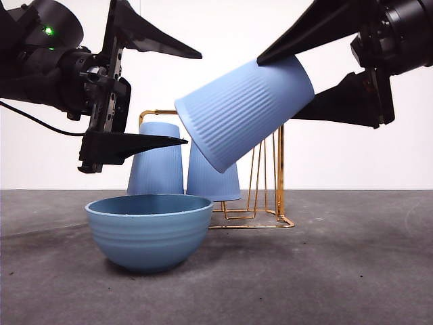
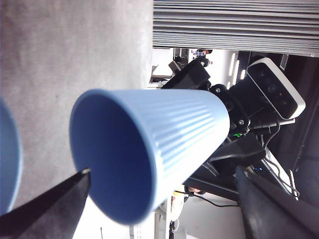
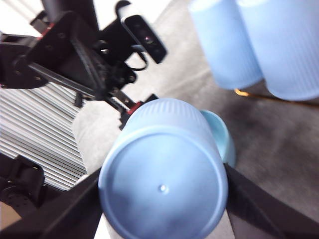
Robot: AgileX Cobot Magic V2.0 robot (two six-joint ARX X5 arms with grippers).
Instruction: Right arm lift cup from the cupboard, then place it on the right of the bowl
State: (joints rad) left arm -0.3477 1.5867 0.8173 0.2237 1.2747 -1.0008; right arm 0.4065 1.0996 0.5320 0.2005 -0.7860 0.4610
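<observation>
My right gripper comes in from the upper right and is shut on a light blue ribbed cup. It holds the cup tilted in the air, mouth down-left, above and behind the teal bowl. In the right wrist view the jaws clamp the cup's base end, with the bowl beyond. My left gripper is open and empty, its fingertips close to the cup's rim. The left wrist view looks into the cup's mouth. The gold wire cupboard stands behind.
Two more light blue cups stand upside down on the cupboard, behind the bowl. They also show in the right wrist view. Bare grey table lies to the right of the bowl.
</observation>
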